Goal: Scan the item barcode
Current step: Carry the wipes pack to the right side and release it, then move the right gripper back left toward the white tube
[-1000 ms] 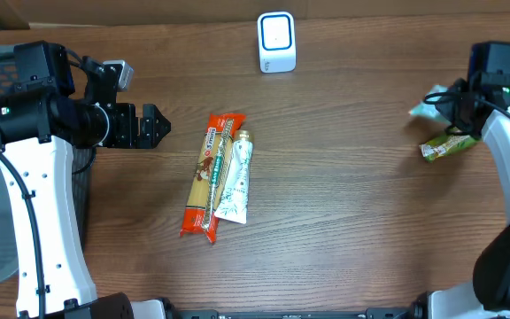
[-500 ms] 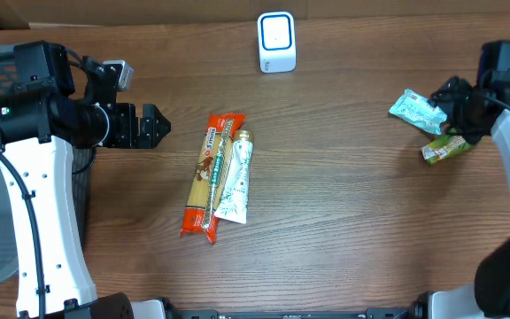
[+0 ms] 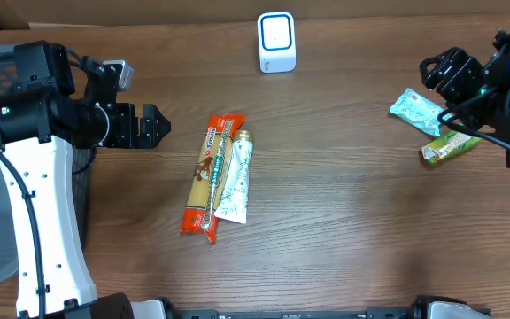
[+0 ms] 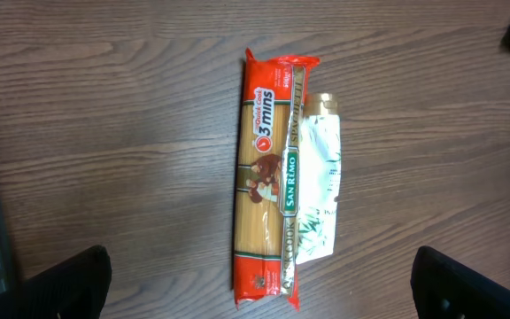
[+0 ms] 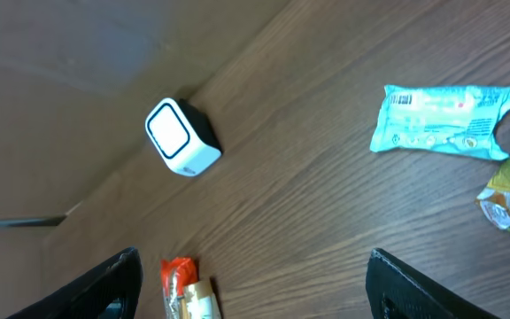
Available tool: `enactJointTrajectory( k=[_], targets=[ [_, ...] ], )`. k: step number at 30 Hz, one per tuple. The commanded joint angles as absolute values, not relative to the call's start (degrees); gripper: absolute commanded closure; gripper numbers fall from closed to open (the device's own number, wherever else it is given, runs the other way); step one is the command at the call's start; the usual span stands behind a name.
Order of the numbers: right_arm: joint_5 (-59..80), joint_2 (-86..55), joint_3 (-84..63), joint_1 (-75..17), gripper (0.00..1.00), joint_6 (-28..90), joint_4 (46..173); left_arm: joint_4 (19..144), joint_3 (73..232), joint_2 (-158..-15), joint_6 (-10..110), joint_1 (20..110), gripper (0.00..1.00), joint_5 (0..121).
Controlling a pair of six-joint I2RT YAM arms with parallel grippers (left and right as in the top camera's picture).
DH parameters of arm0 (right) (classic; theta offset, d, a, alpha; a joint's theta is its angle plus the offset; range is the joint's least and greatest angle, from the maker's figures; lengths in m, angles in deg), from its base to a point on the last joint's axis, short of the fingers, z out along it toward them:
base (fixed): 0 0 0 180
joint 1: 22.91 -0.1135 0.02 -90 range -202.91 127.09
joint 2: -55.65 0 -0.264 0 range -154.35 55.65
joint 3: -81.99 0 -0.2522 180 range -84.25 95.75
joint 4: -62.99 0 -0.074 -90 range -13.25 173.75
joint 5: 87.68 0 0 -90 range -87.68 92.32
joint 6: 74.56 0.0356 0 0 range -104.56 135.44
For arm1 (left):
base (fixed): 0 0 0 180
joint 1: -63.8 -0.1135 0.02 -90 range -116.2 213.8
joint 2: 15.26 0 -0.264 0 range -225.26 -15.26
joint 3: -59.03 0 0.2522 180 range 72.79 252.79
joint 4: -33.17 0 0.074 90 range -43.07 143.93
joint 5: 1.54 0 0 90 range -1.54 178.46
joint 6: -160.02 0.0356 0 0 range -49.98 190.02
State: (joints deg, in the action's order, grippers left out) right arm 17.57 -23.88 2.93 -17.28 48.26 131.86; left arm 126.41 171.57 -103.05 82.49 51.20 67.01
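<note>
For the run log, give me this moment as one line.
left pincer open | right pincer open, empty | teal packet flat on table | scanner upright

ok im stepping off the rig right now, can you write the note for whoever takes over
Left gripper: open, empty, hovering left of the spaghetti pack.
Right gripper: open, empty; it has just let go of the teal packet.
Items: teal packet lies far right beside the green packet. Spaghetti pack and white pouch lie side by side in the centre. Scanner stands at the back.
Done: teal packet set down at right.
Left: spaghetti pack and white pouch not yet picked up for scanning.
</note>
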Motion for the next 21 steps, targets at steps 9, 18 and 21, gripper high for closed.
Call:
enactJointTrajectory(
  k=[9,18,21],
  targets=[
    [18.3,-23.9,3.6,-17.1,0.19,48.2,132.8,126.3,172.3,-103.1,83.8,51.5,0.00,66.4],
    [18.3,-23.9,3.6,-17.1,0.19,48.0,133.8,126.4,172.3,-103.1,83.8,51.5,0.01,66.4],
    [18.3,-23.9,3.6,-17.1,0.19,48.0,133.8,126.4,172.3,-103.1,83.8,51.5,0.00,66.4]
  ],
)
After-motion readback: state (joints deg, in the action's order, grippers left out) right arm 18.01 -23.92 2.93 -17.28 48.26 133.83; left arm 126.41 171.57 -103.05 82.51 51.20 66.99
